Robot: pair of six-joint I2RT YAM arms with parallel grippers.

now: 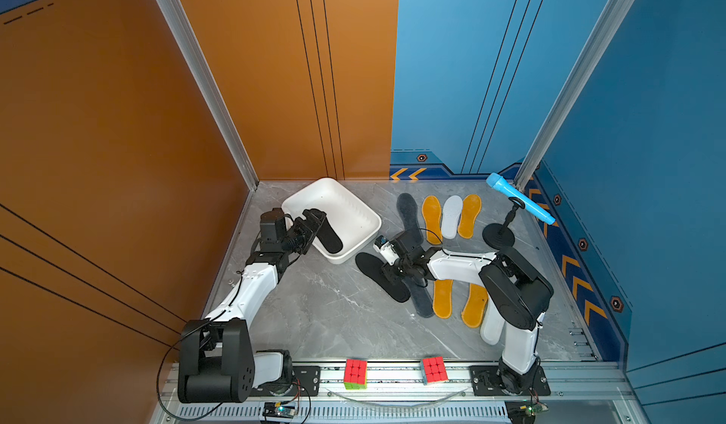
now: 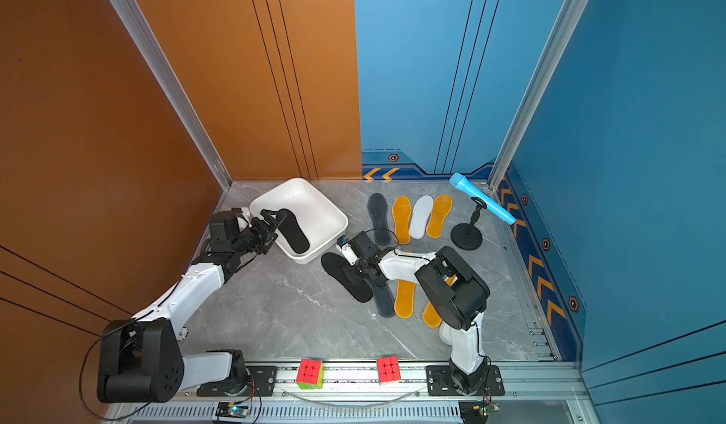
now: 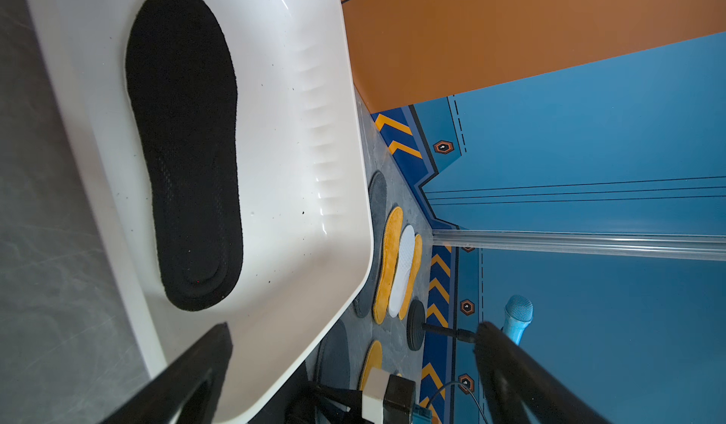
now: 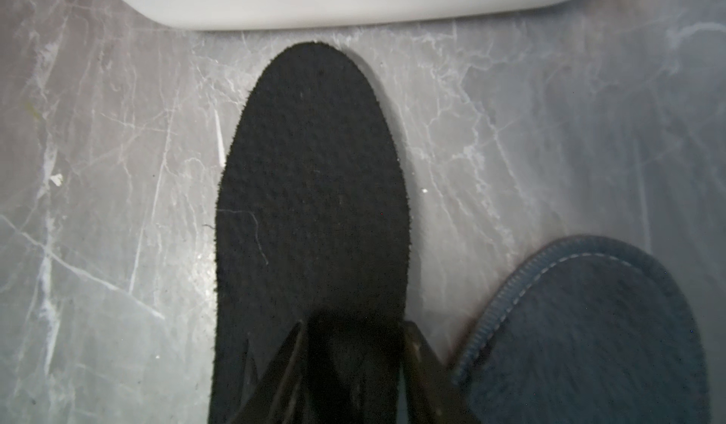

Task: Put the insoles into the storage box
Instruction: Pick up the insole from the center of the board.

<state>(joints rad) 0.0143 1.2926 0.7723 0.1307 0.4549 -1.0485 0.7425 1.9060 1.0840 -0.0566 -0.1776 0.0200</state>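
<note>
Insoles [image 1: 451,217] are laid out right of the storage box [image 1: 345,206]. At the box's left edge, the left gripper [image 3: 353,333] is held wide open, empty. One black insole [image 1: 330,237] is laid inside. Just right, another black insole [image 1: 369,267] is found under the right gripper [image 4: 355,325]; its grip cannot be told.

An orange wall [image 1: 98,107] is filling the left of a top view and a blue wall [image 1: 451,68] the right. Aluminium posts [image 1: 197,68] are slanting down to a grey marbled floor [image 1: 334,316] at the lower middle, yellow chevron trim [image 1: 573,272] running along its right edge.
</note>
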